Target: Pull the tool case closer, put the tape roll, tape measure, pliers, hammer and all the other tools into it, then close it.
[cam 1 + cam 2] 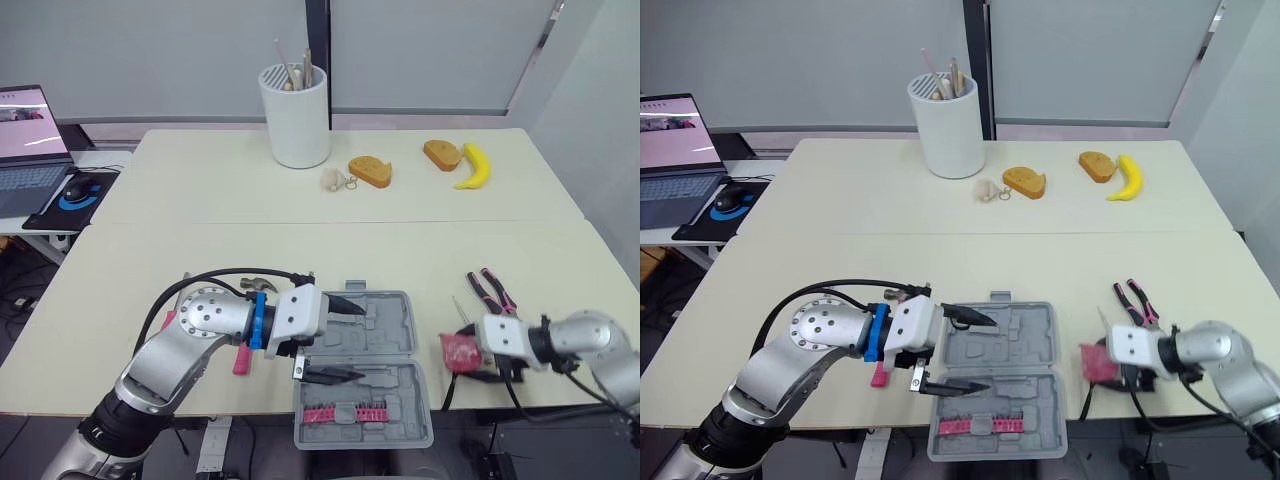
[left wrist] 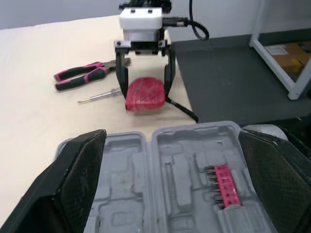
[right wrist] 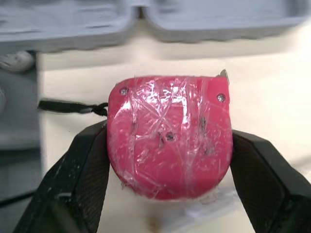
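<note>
You see bright, even light on the table [image 1: 300, 240]; shadows are soft, and glare shines on the tape measure [image 3: 170, 136].

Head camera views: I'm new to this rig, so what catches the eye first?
The open grey tool case at the table's near edge, with the left gripper open above it. Just to its right, the right gripper clasps a red tape measure; pink-handled pliers lie beyond.

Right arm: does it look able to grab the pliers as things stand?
Probably not yet: the right gripper is shut on the tape measure. The pliers lie uncovered just beyond it, so once it lets go the way looks free.
</note>
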